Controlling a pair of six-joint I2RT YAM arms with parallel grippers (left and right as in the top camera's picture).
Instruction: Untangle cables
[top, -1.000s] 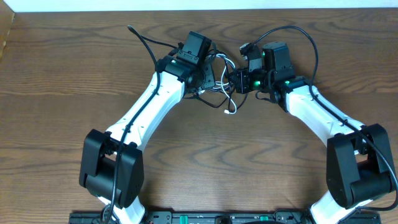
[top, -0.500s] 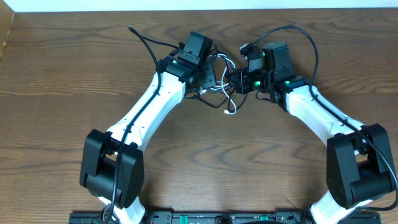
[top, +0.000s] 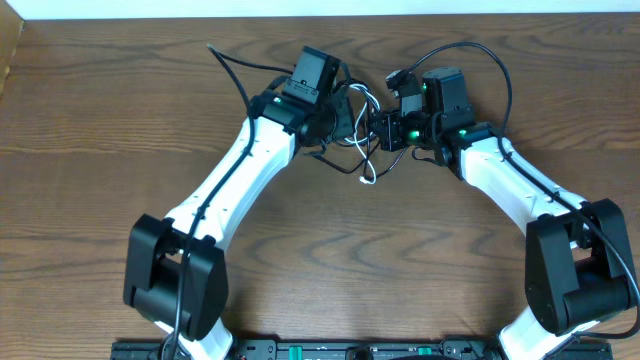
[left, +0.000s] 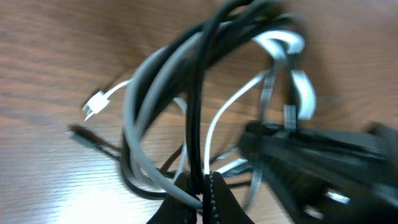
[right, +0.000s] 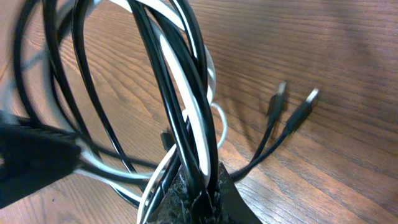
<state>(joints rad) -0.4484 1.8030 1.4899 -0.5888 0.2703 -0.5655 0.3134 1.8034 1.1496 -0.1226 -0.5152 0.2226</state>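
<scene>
Leftmost, the left arm's own black lead (top: 237, 73) runs out over the wooden table (top: 100, 200) and bends back along the arm. Its other end slips under the left arm (top: 235, 175), where the overhead view loses it. The left gripper (left: 200, 183) sits at the left side of the knot, largely hidden from above by its own camera housing. From its wrist, the fingers are pinched together on a black cable strand rising straight up. The white cable (left: 138, 99), greyish with blur, sweeps in a loop just beside that strand. Whether it is caught in the pinch too is hard to make out. A white plug (left: 93, 107) lies on the wood to the left, with a smeared dark plug (left: 78, 132) just below it.

The tangle hangs between the two grippers, and a white tail droops from it onto the table.

The right gripper (right: 202, 186) is clamped on a bundle of black strands with a white one pressed alongside. The fingertips themselves are cut off at the frame's bottom. To their right, two dark plug ends (right: 278, 94) lie close together, too blurred to tell if one is only shadow. Farther right, the right arm (top: 520, 185) carries its own thicker black lead (top: 497, 62) arching above it.
</scene>
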